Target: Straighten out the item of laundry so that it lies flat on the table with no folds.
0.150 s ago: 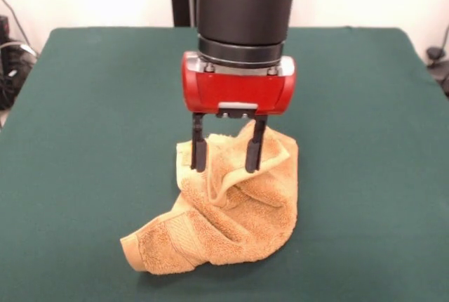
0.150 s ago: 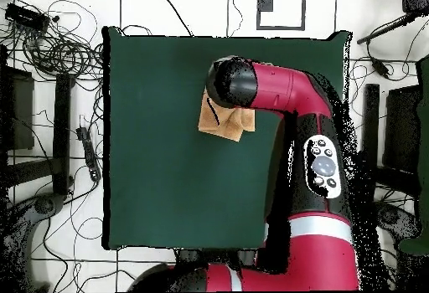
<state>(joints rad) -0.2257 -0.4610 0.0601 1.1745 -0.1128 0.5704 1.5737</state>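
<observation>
The item of laundry (image 1: 231,218) is a golden-orange terry towel, crumpled into thick folds on the green table (image 1: 84,140). One corner with a woven band trails toward the front left. My gripper (image 1: 226,153) hangs over the towel's far part, open, with its two black fingers (image 1: 199,149) spread about a towel fold apart and their tips well above the raised folds. In the overhead view the arm's head covers much of the towel (image 2: 219,122), and the gripper itself is hidden.
Green felt stretches wide on every side of the towel. Off the table (image 2: 167,181) in the overhead view lie tangled cables (image 2: 59,47) and dark equipment (image 2: 394,131) on the floor.
</observation>
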